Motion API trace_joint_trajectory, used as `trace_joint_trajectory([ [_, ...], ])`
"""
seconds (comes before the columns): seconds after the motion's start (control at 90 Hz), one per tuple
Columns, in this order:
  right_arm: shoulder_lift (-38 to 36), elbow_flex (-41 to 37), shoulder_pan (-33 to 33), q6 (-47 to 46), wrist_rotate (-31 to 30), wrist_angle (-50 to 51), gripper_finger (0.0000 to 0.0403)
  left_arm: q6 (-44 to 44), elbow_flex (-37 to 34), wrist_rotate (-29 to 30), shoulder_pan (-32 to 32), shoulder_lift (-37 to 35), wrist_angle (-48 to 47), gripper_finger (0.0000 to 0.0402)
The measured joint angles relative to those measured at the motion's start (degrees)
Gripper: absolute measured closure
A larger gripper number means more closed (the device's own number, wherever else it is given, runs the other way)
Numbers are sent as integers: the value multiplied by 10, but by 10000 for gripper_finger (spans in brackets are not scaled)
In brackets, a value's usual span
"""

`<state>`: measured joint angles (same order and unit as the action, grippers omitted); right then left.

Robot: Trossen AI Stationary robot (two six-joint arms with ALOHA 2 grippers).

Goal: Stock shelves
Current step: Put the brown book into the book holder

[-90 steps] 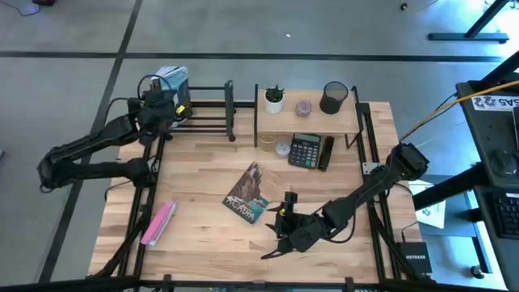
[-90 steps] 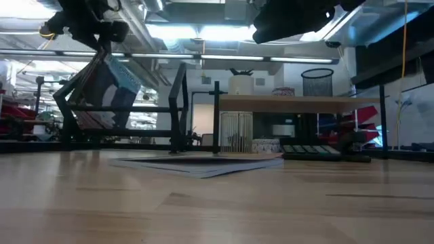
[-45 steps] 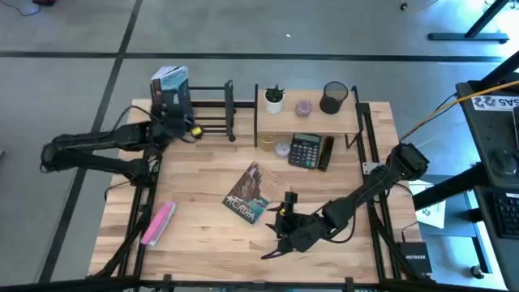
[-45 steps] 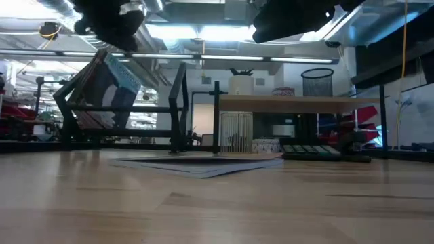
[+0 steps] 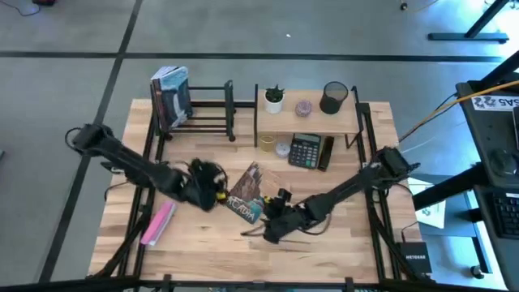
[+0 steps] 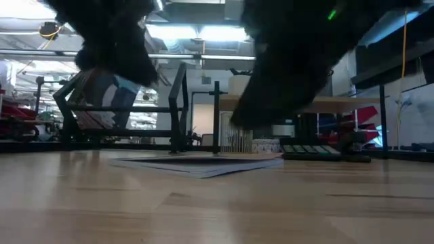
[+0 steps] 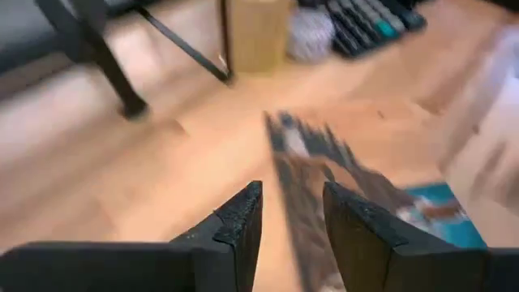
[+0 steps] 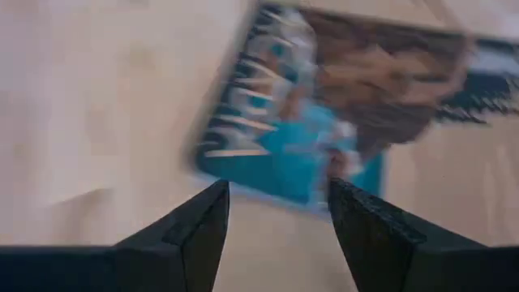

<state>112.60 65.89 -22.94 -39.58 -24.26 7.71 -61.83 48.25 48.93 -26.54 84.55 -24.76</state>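
Observation:
A paperback with a blue and brown cover (image 5: 250, 193) lies flat on the table's middle. My left gripper (image 5: 217, 188) stands open just at the paperback's left edge, above the wood; in its wrist view (image 7: 292, 203) the cover (image 7: 324, 178) lies just ahead. My right gripper (image 5: 268, 212) is open at the paperback's near right corner, with the cover (image 8: 324, 105) ahead of the fingers (image 8: 280, 199). A second book (image 5: 170, 96) leans in the left end of the black bar rack (image 5: 203, 113). The wooden shelf (image 5: 312, 120) stands at the far right.
The shelf top carries a small potted plant (image 5: 275, 98), a small jar (image 5: 303, 107) and a black mesh cup (image 5: 332, 96); a calculator (image 5: 306, 150) and small containers (image 5: 274, 144) sit below it. A pink object (image 5: 158, 223) lies near the table's left front.
My left gripper has left the rack and swept toward the near edge and the right, down to the flat paperback's left side; the book in the rack stays leaning there. My right gripper has shifted left and a little toward the far edge, closer to the paperback.

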Motion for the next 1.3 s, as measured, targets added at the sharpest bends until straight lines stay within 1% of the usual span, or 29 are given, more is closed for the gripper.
trace_joint_trajectory([
  [0.156, 42, 0, 42, 5, 38, -52, 205, -85, 0, 6, -21, 80, 37, 288],
  [0.233, 52, 4, 44, 18, 88, -73, 205, -113, 0, 7, -23, 111, 50, 288],
  [0.322, 59, 5, 33, 66, 136, -73, 205, -148, 0, 0, -23, 136, 54, 288],
  [0.422, 42, 4, 4, 160, 168, -38, 205, -171, 0, -16, -23, 155, 77, 288],
  [0.478, 23, 2, -13, 175, 152, -13, 205, -172, 0, -29, -24, 162, 89, 288],
  [0.533, 1, -3, -30, 183, 117, 21, 205, -168, 0, -41, -27, 166, 103, 288],
  [0.622, -44, -2, -54, 185, 61, 49, 205, -162, 0, -56, -36, 169, 122, 288],
  [0.689, -75, 2, -70, 165, 48, 83, 205, -161, 0, -64, -44, 169, 135, 288],
  [0.744, -84, 2, -84, 131, 49, 128, 205, -161, 0, -72, -51, 169, 144, 288],
  [0.844, -82, -3, -104, 57, 52, 220, 205, -160, 0, -82, -59, 169, 154, 288],
  [0.956, -67, 1, -108, -8, 27, 269, 205, -167, 0, -83, -61, 185, 163, 288],
  [1.011, -52, -2, -103, -13, 23, 277, 205, -167, 0, -81, -55, 197, 176, 288],
  [1.1, -37, 0, -86, -5, 28, 261, 205, -149, 0, -83, -44, 214, 208, 288],
  [1.222, -18, 2, -61, 11, 39, 260, 205, -118, 0, -109, -32, 226, 246, 288],
  [1.3, -11, 3, -53, 27, 43, 260, 205, -104, 1, -137, -26, 222, 250, 288],
])
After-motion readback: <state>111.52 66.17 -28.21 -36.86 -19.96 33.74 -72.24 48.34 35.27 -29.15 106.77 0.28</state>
